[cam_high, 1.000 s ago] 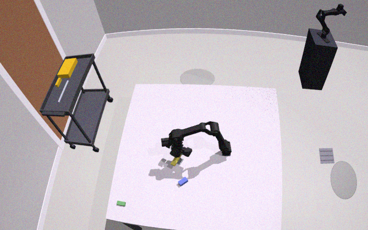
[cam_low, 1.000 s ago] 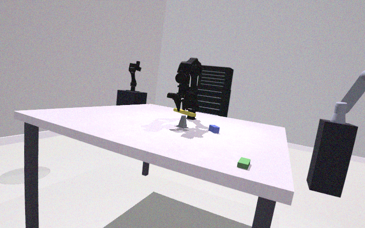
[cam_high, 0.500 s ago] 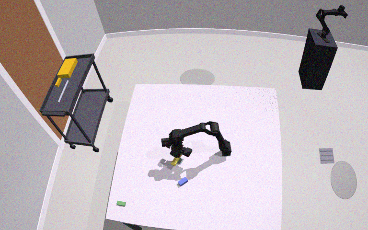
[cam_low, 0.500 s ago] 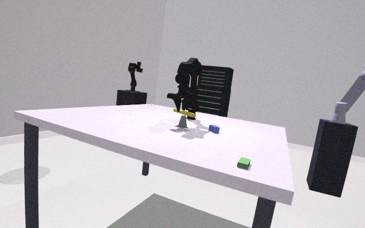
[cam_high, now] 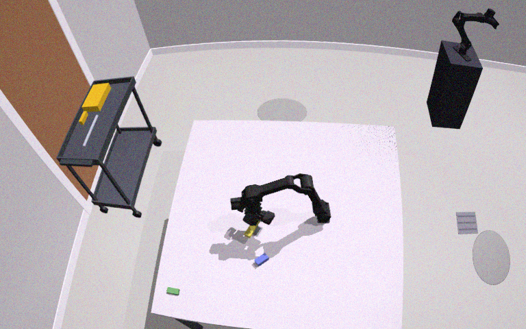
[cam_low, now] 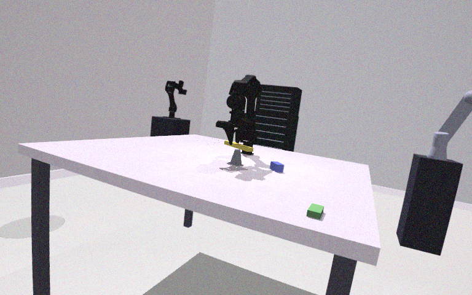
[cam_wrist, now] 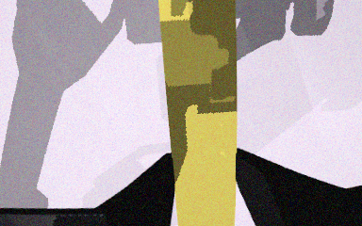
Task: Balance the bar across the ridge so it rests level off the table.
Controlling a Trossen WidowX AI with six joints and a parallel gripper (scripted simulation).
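The yellow bar (cam_high: pixel 251 230) (cam_low: pixel 246 148) (cam_wrist: pixel 207 188) is held between the fingers of my gripper (cam_low: pixel 234 142) (cam_wrist: pixel 205 154), which is shut on it. The gripper points down. In the exterior view the bar hangs just above the top of the grey ridge (cam_low: pixel 236 158), which stands upright on the table. The frames do not clearly show whether bar and ridge touch. In the top view the bar crosses over the ridge (cam_high: pixel 258 231) and hides much of it. In the wrist view the bar runs up the middle and the ridge cannot be made out.
A blue block (cam_high: pixel 261 259) (cam_low: pixel 276 166) lies on the table (cam_high: pixel 329 286) (cam_low: pixel 139 160) near the ridge. A green block (cam_high: pixel 172 290) (cam_low: pixel 315 211) lies farther off, toward a table corner. A cart (cam_high: pixel 116 112) and other arms on pedestals stand away from the table.
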